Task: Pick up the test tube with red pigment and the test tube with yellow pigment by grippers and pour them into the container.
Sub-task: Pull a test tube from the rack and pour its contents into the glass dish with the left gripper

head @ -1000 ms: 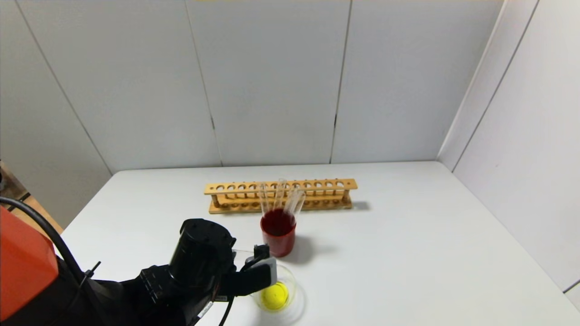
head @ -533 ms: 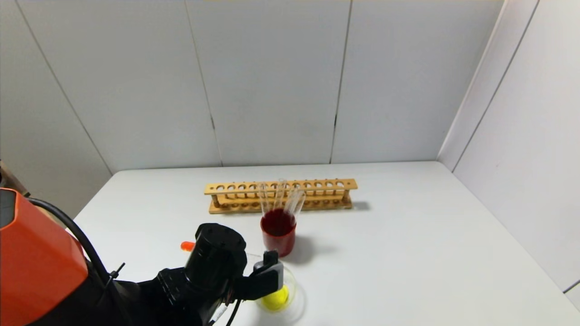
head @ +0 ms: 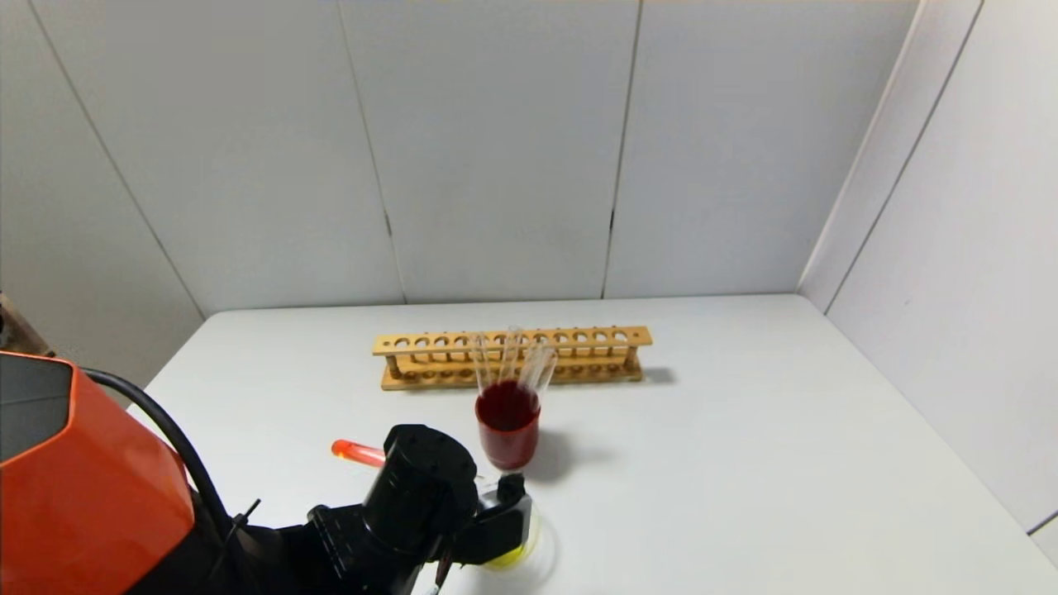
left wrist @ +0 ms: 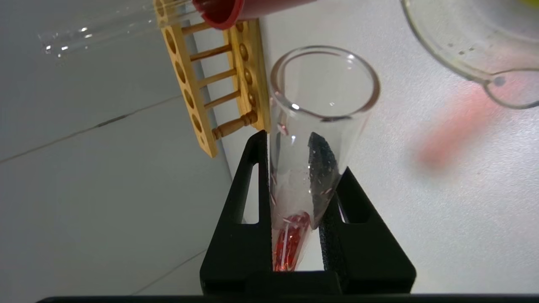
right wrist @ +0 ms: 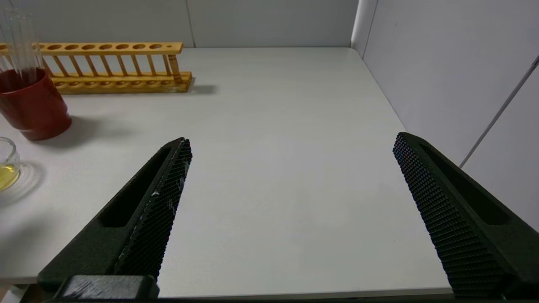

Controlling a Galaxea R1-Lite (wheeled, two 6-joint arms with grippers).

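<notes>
My left gripper [head: 506,519] is shut on the test tube with red pigment [left wrist: 311,126], which lies nearly level. Its red-filled base [head: 351,451] sticks out to the left behind the wrist. Its open mouth points at the container [head: 533,537], a low clear beaker with yellow liquid, half hidden under the gripper. In the left wrist view the red liquid [left wrist: 288,244] sits low in the tube between the fingers, and the beaker's spout [left wrist: 501,84] is just beyond the mouth. No tube with yellow pigment shows. My right gripper [right wrist: 291,139] is open and empty over the right of the table.
A dark-red cup [head: 507,430] holding several colourless tubes [head: 537,368] stands just behind the beaker. A wooden tube rack [head: 579,340] lies behind the cup. Grey walls close the back and right side of the white table [head: 744,463].
My left gripper has stayed nearly in place and turned. The tube's red base has swung into view on the left, and the gripper now covers most of the yellow liquid.
</notes>
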